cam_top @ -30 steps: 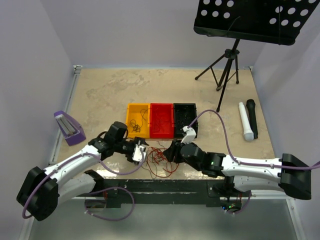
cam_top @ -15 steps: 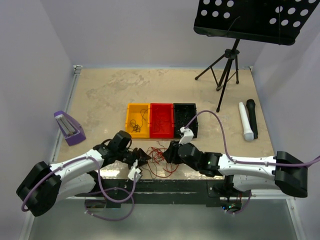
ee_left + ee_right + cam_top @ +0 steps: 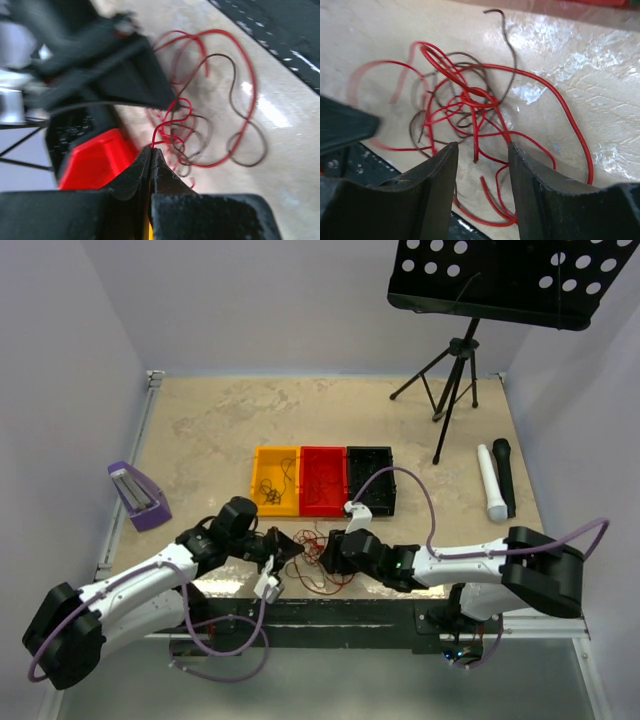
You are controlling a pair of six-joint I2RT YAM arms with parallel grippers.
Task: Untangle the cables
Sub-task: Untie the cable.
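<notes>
The cables (image 3: 318, 560) lie as a small snarl of thin red and dark brown wires near the table's front edge, between my two grippers. My left gripper (image 3: 294, 551) is at the snarl's left side. In the left wrist view its jaws (image 3: 151, 148) are pressed together on one red strand (image 3: 156, 134) that rises from the tangle (image 3: 200, 135). My right gripper (image 3: 331, 553) sits at the snarl's right side. In the right wrist view it (image 3: 481, 154) hangs open just above the wires (image 3: 470, 102), and a loose red end lies between its fingers, touching neither.
Behind the snarl stand a yellow tray (image 3: 262, 480), a red tray (image 3: 322, 454) and a black tray (image 3: 370, 454), with some wires in them. A music stand (image 3: 455, 370) is at the back right. A white microphone (image 3: 490, 483) and a black one (image 3: 503, 475) lie right. A purple object (image 3: 135, 495) lies left.
My left gripper has closed onto a red strand at the snarl's left side. My right gripper has slid left over the tangle and stayed open.
</notes>
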